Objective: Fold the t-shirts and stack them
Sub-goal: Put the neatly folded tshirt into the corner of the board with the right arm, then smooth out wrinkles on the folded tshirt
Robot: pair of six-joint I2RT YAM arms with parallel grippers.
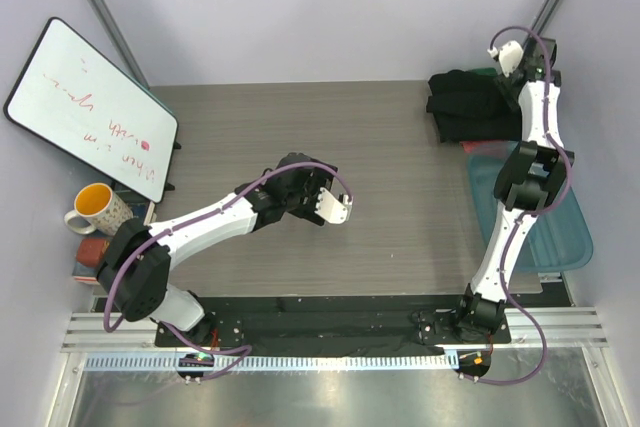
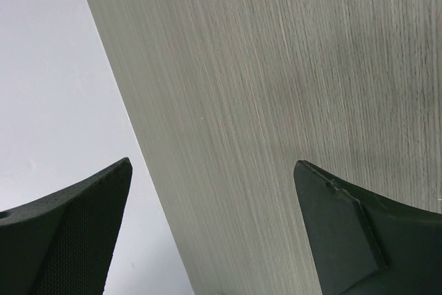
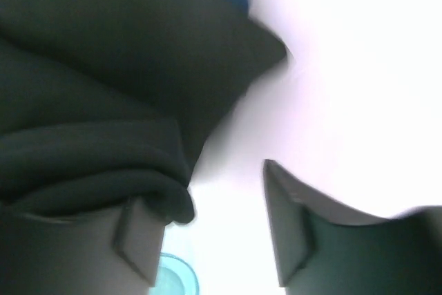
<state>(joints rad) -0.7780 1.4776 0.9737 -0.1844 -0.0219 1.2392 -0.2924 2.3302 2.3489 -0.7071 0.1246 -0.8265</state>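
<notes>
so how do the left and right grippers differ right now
The left gripper hovers over the table's middle; the right gripper is at the far right corner by the black shirt. Nothing touches the left fingers; cloth drapes over one right finger. Both are open.

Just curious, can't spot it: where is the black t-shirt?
Seen from above, the black t-shirt lies bunched in the far right corner of the table, beyond the blue tub, by the right gripper.

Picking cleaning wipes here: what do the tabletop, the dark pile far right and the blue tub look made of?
Tabletop: probably laminate or veneer, matte grey, fine straight grain lines.
Dark pile: soft matte cloth, sagging in rounded folds.
Blue tub: likely plastic, smooth, translucent teal-blue with a moulded rim.
</notes>
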